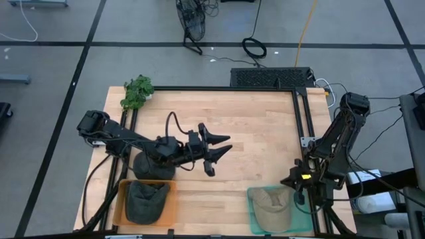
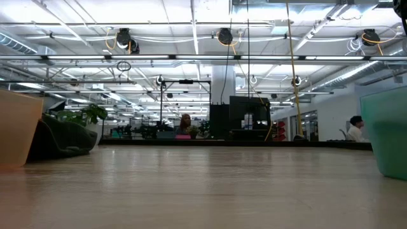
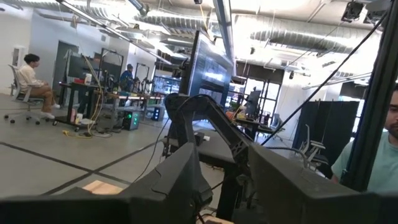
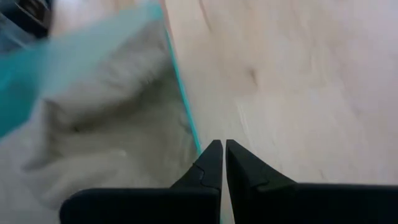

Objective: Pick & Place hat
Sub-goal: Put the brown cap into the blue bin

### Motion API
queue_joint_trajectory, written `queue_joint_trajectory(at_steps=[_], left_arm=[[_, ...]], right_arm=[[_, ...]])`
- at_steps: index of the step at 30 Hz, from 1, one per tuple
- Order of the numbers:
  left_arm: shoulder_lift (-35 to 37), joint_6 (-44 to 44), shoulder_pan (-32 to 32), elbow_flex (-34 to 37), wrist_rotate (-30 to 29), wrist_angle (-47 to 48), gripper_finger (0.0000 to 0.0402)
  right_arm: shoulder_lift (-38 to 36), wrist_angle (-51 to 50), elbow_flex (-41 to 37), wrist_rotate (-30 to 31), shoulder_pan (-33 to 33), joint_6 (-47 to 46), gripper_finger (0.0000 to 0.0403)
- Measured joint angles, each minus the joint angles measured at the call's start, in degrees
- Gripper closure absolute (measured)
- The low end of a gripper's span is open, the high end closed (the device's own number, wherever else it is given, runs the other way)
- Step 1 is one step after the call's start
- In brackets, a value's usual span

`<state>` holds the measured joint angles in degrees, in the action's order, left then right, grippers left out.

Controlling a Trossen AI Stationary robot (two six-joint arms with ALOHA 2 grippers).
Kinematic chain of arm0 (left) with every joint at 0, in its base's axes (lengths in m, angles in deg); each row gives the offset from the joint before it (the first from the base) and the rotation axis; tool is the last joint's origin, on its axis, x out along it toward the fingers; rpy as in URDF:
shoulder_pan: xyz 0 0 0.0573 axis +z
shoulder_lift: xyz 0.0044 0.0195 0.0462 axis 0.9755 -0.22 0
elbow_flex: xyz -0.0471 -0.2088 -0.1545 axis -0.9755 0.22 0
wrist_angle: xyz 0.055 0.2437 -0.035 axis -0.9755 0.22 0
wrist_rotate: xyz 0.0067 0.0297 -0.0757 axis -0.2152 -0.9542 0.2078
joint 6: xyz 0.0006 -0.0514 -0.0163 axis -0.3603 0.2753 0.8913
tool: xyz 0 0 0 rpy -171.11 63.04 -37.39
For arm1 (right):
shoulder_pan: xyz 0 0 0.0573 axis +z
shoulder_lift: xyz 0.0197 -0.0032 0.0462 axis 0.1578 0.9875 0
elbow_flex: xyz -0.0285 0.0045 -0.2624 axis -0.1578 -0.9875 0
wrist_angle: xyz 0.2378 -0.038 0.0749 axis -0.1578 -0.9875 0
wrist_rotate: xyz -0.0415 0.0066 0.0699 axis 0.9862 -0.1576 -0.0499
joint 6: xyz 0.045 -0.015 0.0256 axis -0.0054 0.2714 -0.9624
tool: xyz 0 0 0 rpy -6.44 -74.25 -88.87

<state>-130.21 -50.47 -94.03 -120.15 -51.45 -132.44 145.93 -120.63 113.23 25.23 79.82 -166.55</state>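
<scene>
Sitting in an orange tray (image 1: 119, 202), a dark hat (image 1: 147, 201); teal tray (image 1: 253, 211) holds a beige hat (image 1: 272, 207).

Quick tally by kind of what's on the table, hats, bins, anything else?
Hats: 3, dark hat in orange bin, dark hat on table, tan hat
Bins: 2, orange bin, teal bin
Plants: 1, green plant
Total: 6
</scene>
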Motion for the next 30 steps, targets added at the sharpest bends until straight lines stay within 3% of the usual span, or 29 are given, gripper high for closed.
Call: queue_joint_trajectory(at_steps=[7,19,25,27,30], left_arm=[[0.00,0.82,0.45,0.00,-0.02,0.65,0.0238],[0.00,1.47,0.30,0.00,0.43,2.39,0.0238],[1.37,5.72,-2.45,-0.36,2.80,21.42,0.0238],[2.81,5.29,-3.78,-1.77,-0.74,27.82,0.0238],[3.61,5.07,-6.12,-4.38,-10.58,35.69,0.0238]], right_arm=[[0.00,9.05,-0.02,10.08,-0.15,11.32,0.0403],[0.00,19.21,-0.02,10.91,-0.63,24.48,0.0403],[1.37,22.00,-0.02,13.53,-1.00,28.27,0.0403],[2.63,24.44,-0.02,13.55,-1.59,30.88,0.0403],[5.43,29.54,-0.02,13.56,-3.38,35.69,0.0403]])
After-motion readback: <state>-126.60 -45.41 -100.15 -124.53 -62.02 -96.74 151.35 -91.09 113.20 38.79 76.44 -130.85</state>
